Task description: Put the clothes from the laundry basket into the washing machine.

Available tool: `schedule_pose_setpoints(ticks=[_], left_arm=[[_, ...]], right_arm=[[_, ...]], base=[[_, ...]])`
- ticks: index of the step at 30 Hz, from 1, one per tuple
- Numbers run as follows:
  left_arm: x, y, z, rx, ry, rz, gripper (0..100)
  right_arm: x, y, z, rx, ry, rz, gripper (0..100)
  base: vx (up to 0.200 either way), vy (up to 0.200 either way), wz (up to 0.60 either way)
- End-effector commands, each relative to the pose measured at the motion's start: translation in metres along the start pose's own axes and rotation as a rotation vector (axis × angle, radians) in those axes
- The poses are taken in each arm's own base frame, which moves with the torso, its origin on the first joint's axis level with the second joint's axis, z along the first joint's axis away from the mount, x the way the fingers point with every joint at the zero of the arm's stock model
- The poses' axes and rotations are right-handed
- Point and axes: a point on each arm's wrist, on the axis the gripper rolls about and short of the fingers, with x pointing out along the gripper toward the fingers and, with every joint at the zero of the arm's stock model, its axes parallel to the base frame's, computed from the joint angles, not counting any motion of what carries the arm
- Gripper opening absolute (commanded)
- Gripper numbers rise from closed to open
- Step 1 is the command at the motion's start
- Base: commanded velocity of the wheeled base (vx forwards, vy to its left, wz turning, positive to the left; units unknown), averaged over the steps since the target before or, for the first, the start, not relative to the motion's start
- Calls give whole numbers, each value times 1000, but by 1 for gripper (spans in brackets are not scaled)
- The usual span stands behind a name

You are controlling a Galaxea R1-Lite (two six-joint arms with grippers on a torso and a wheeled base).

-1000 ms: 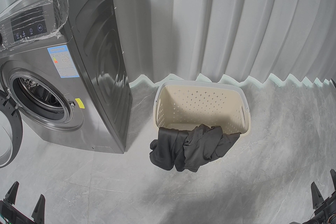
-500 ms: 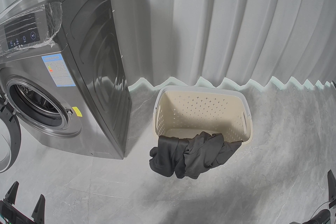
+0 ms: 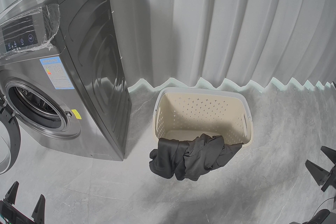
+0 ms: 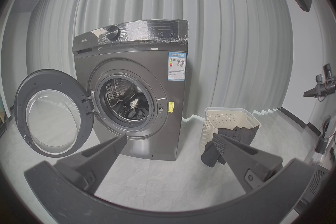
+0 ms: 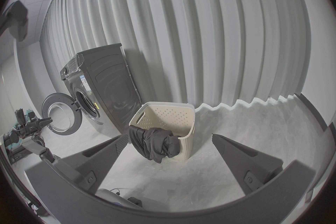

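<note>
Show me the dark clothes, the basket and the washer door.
dark clothes (image 3: 190,158), head view, middle of the bundle hanging over the near rim.
basket (image 3: 203,89), head view, far rim.
washer door (image 4: 52,116), left wrist view, its round window.

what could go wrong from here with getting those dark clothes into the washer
The dark clothes hang over the laundry basket's near rim, so a pull by the right claw might tip or drag the basket. Loose fabric could trail on the floor or catch on the open door.
</note>
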Motion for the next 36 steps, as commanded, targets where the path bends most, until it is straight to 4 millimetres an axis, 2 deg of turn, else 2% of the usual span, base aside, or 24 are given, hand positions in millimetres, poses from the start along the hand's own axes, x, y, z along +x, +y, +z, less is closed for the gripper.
schedule_pose_setpoints(ticks=[1,6,9,14,25,36], left_arm=[[0,0,-5,4,-2,0,100],[0,0,-5,-1,-2,0,100],[0,0,-5,-6,-2,0,100],[0,0,-5,-6,0,0,100],[0,0,-5,-6,0,0,100],[0,0,-5,-6,0,0,100]], right_arm=[[85,-2,-2,51,256,55,100],[120,2,-10,103,338,66,100],[148,2,-21,130,412,53,100],[176,4,-40,127,480,57,100],[212,4,-67,134,505,1,100],[242,6,-82,171,517,-15,100]], base=[[0,0,0],[0,0,0],[0,0,0],[0,0,0],[0,0,0],[0,0,0]])
